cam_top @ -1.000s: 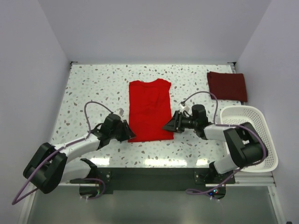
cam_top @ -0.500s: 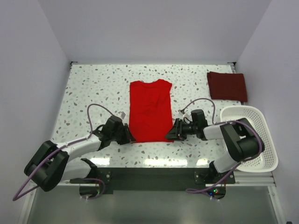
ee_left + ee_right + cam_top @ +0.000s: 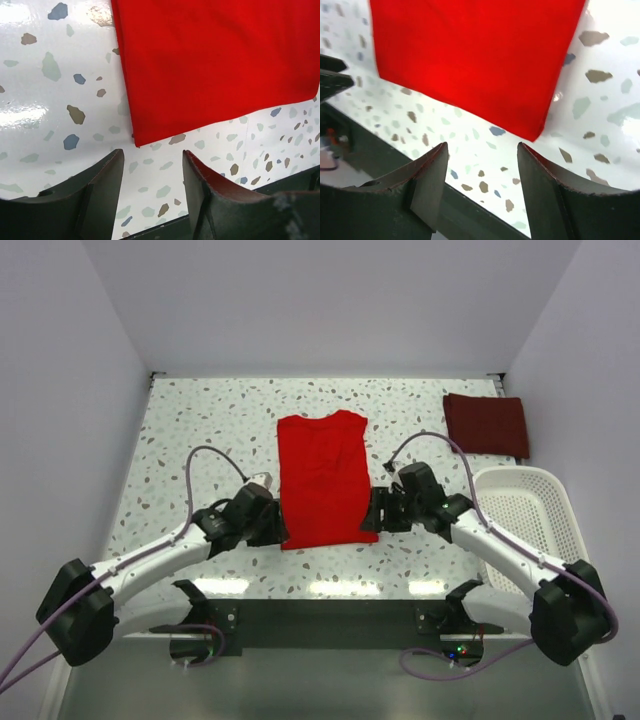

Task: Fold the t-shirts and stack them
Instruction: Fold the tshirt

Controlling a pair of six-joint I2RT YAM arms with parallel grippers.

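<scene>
Flanking red shirt (image 3: 320,480) near corners: left fingers (image 3: 95,195), right fingers (image 3: 545,190), both parted.

The left arm stretches forward from its base toward the near left corner of the bright red shirt (image 3: 320,475), and the left gripper (image 3: 270,524) sits just off that corner, pointing at it, jaws parted with nothing between them. The right arm mirrors it, the right gripper (image 3: 371,512) just off the shirt's near right corner, jaws likewise parted and empty
</scene>
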